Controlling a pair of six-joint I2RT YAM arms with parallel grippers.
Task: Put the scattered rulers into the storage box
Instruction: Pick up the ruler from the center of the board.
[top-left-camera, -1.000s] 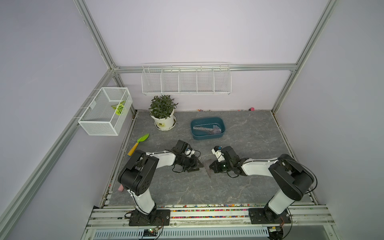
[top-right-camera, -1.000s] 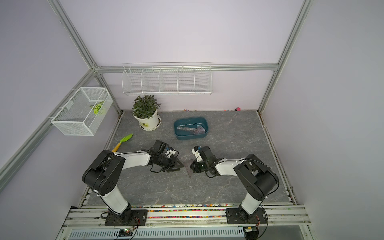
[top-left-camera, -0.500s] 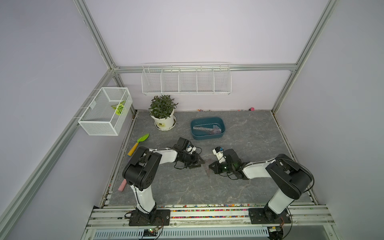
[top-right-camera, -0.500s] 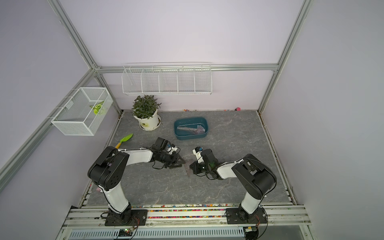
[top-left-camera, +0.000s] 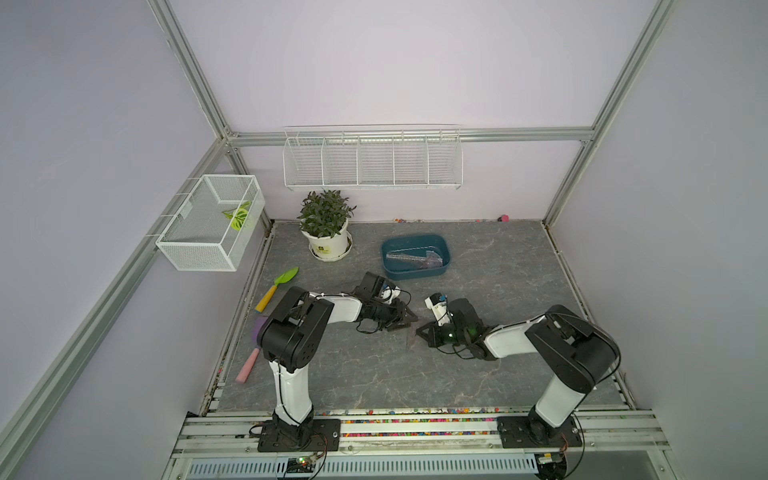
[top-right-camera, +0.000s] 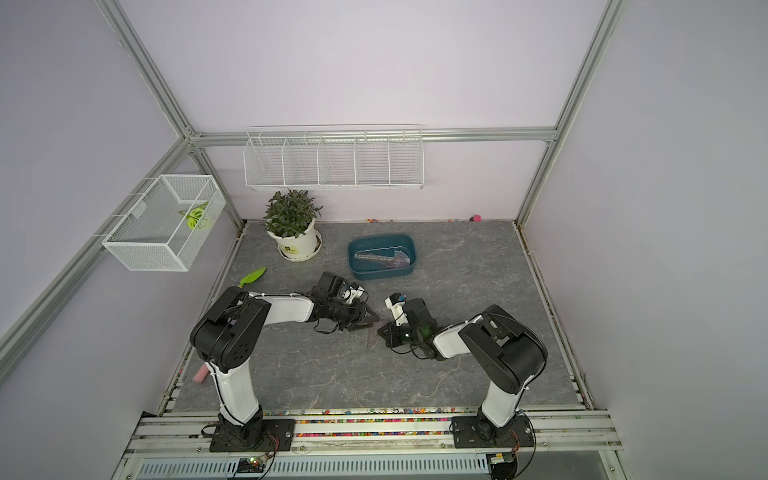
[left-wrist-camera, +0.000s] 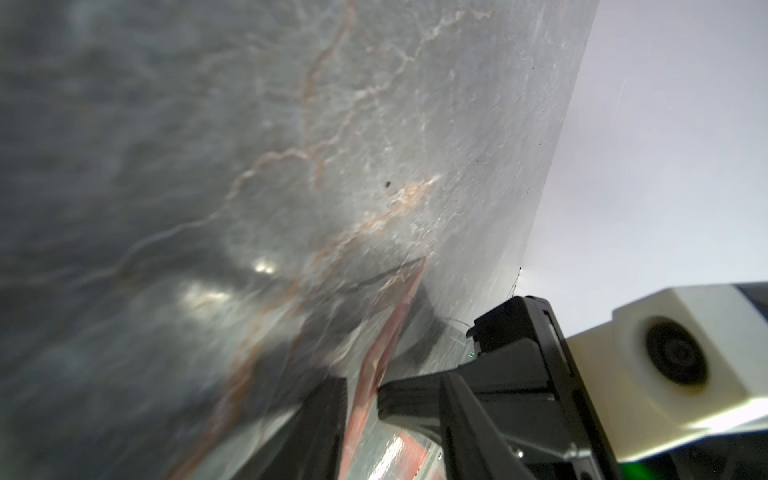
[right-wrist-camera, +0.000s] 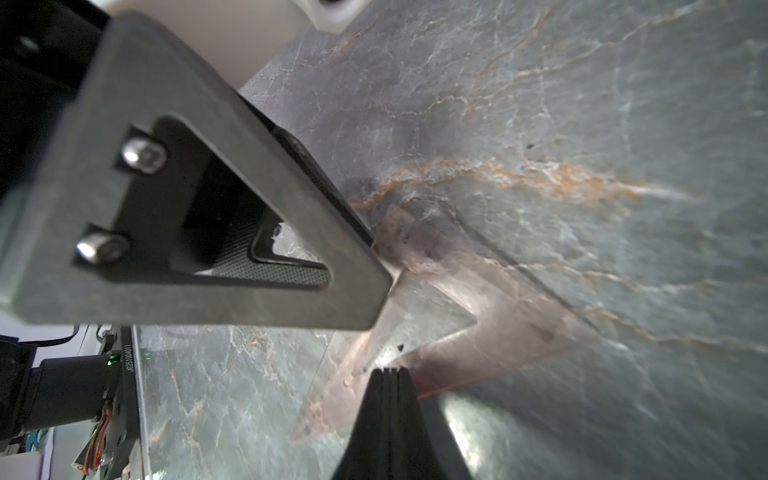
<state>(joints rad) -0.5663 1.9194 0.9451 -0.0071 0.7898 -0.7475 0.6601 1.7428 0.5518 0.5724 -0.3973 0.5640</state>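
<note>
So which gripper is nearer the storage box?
Left. The left gripper is in front of the storage box, apart from it; the right gripper is farther from it.

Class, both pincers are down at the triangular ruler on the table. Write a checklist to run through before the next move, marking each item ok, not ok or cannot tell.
1. Left pincer astride the edge of the triangular ruler: ok.
2. Left pincer closed on it: not ok, the jaws stand apart.
3. Right pincer shut, tip at the ruler: ok.
4. Ruler's edge raised off the table: cannot tell.
5. Storage box upright and open, rulers lying inside: ok.
6. Green trowel lies off to the side, away from the line to the box: ok.
</note>
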